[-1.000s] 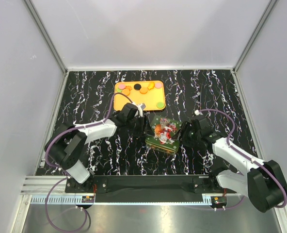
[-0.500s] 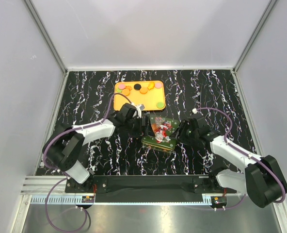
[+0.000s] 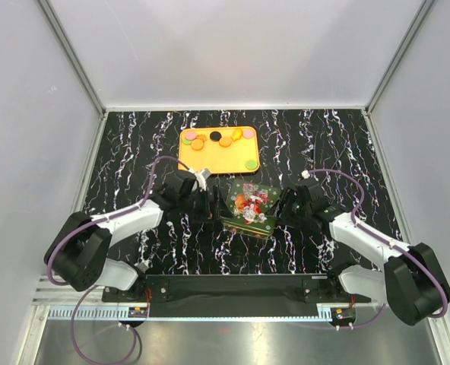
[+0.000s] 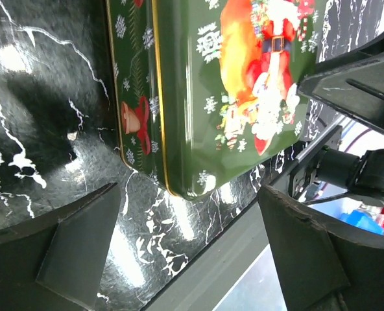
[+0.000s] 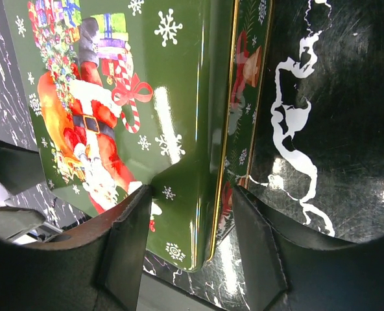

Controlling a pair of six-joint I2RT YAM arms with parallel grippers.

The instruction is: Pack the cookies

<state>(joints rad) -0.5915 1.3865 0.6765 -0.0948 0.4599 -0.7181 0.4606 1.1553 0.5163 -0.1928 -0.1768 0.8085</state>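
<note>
Cookies (image 3: 198,144): small flat round discs, mostly orange, few black, pink, green, on orange rectangular tray (image 3: 217,160), far centre of black marbled tabletop (image 3: 134,152). Left gripper (image 3: 219,204) wide open, empty, straddling corner of green Santa-print tin (image 3: 248,208). Right gripper (image 3: 284,207) half-closed, clamping tin edge.

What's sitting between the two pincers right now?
A green rectangular metal tin with a Santa-print lid lies between the left pincer and the right pincer; the top view shows it.
</note>
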